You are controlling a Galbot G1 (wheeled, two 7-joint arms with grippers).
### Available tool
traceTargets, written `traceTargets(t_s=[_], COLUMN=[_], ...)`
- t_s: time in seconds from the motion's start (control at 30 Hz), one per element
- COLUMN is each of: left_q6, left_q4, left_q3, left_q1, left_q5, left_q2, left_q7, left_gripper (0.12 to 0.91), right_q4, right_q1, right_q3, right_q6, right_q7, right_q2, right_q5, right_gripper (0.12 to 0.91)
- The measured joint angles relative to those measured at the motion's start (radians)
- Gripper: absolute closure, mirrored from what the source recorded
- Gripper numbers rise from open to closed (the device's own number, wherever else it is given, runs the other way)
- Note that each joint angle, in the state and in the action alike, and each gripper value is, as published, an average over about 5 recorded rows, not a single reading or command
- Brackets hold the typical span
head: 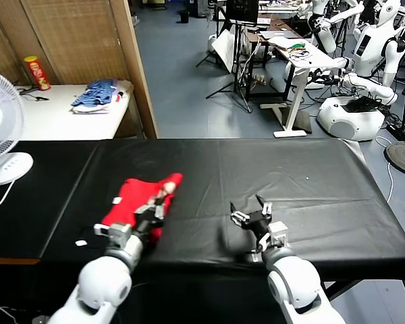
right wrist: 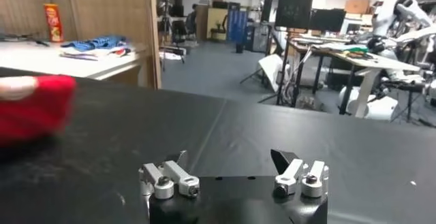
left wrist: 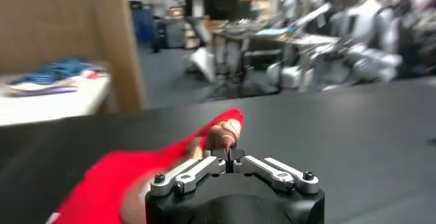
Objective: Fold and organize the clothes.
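The red T-shirt (head: 129, 206) lies bunched on the left part of the black table (head: 297, 175). One edge of it, showing a bit of brown-and-white print, is lifted toward the table's middle. My left gripper (head: 162, 202) is at that lifted edge. In the left wrist view the gripper (left wrist: 228, 154) has its fingertips pressed together on the cloth, with the red T-shirt (left wrist: 112, 178) trailing away from them. My right gripper (head: 251, 212) hovers well up near the table's front edge, right of the shirt. It stands open (right wrist: 231, 158) and empty, with the red T-shirt (right wrist: 30, 106) far off to its side.
A white fan (head: 0, 128) stands at the table's far left. Behind it a white side table holds a blue striped pile of clothes (head: 94, 94) and a red can (head: 37, 73). Small white scraps (head: 81, 243) lie near the shirt. Other robots and desks fill the background.
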Motion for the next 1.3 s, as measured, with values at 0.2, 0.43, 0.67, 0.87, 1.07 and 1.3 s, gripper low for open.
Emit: traceTargets(t_s=[0.2,0.43,0.67,0.87,1.07,1.3], left_q6=[-0.083,-0.112,-0.119,-0.128,-0.148,-0.199], left_q4=[0.011,-0.015,-0.033,-0.038,-0.040,-0.009], left_q3=[0.022,-0.004,-0.035,-0.057,-0.072,-0.078], left_q1=[-0.005,-0.007,0.028,0.060,0.078,0.086], left_q5=[0.015,-0.037,-0.036,-0.038,-0.042,-0.034], left_q2=[-0.002,0.017,0.024,0.022,0.026,0.039], left_q7=[0.079,0.099,0.096,0.087,0.073,0.051], left_gripper=[0.534,0.250,0.232,0.232,0.232,0.232], right_q4=[-0.024,-0.081,-0.185,-0.288,-0.352,-0.365], right_q1=[0.025,0.080,0.148,0.207,0.260,0.303], right_q3=[-0.034,-0.095,-0.145,-0.172,-0.186,-0.182], right_q6=[-0.049,-0.101,-0.094,-0.063,0.002,0.140], right_q7=[-0.055,-0.015,0.029,0.033,-0.040,-0.176], right_q2=[-0.004,0.022,0.081,0.129,0.118,0.036], right_q5=[0.061,0.200,0.295,0.291,0.186,-0.044], right_gripper=[0.227,0.227,0.250,0.444,0.767,0.764])
